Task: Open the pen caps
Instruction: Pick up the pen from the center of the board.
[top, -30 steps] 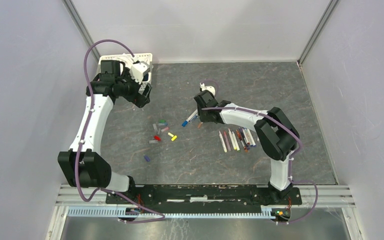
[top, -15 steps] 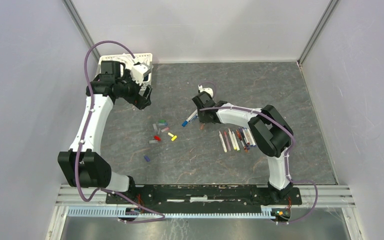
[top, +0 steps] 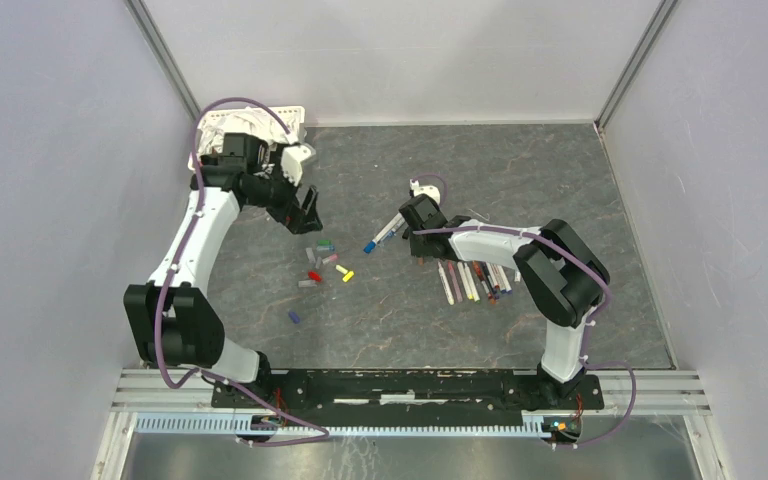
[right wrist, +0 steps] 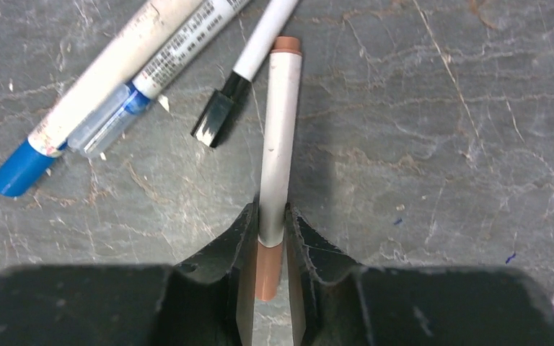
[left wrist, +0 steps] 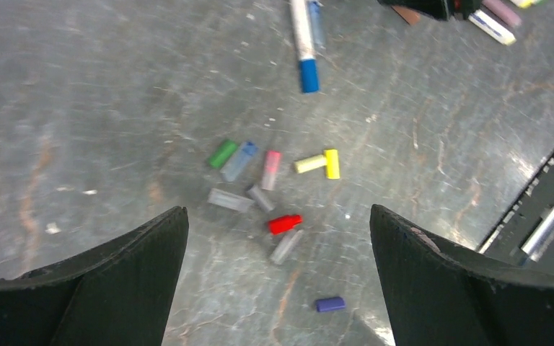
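One brown pen (right wrist: 281,144) lies flat, right gripper (right wrist: 268,220) clamped by its cap (right wrist: 267,274). Left gripper (left wrist: 278,210) spread wide above loose caps (left wrist: 270,169). Grasp step; next likely lift, left pinches cap, pull apart.

Your left arm (top: 195,240) stands at the near edge of the table (top: 560,180) on the left side. It runs along the left edge toward the far left corner, bends there, and turns its wrist back toward the middle. The left pincer (left wrist: 278,213) tilts down at the table with its jaws spread wide. Your right arm (top: 490,240) stands at the near edge on the right, folds sharply at the elbow, and lays its forearm low and leftward to the middle of the table. The right pincer (right wrist: 270,216) points down, its two fingers (right wrist: 242,245) pressed against either side of a brown-ended pen (right wrist: 280,137) lying on the table.
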Robot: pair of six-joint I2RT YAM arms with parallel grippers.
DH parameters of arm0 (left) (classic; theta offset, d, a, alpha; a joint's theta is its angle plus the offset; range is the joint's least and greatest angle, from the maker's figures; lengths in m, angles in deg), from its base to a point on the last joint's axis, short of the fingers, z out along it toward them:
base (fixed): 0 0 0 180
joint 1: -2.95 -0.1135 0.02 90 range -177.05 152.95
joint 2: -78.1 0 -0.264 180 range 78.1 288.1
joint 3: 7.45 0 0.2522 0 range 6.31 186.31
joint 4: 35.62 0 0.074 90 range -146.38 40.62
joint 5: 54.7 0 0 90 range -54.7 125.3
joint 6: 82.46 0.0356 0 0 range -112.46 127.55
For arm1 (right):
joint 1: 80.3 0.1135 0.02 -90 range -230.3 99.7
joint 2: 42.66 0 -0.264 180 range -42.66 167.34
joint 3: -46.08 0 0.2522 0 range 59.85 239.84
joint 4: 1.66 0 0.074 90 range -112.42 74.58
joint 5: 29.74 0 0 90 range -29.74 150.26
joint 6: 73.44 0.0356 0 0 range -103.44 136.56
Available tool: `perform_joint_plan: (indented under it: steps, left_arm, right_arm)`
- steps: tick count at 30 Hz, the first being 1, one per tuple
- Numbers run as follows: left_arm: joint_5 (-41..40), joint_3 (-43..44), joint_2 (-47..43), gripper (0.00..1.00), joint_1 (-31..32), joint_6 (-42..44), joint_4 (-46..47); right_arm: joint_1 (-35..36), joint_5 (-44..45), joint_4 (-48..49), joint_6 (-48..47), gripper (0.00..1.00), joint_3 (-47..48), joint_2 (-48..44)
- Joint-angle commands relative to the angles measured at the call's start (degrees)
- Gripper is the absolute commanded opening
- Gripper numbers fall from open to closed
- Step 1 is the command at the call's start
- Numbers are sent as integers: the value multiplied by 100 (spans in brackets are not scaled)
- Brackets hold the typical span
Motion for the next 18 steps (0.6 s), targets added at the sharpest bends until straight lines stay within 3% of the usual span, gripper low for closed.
perform_joint_plan:
  steps: [1,7,18]
  left_arm:
    - [267,-411,-24,100,390,130,45]
    - [95,-353,213,100,702,2,135]
    - [-181,-108,556,100,712,-263,424]
  right_arm:
    - [-23,-195,-288,76,23,-266,-299]
    - [-26,-343,-342,28,19,-276,-397]
    - [-26,-404,-450,-3,0,-210,-232]
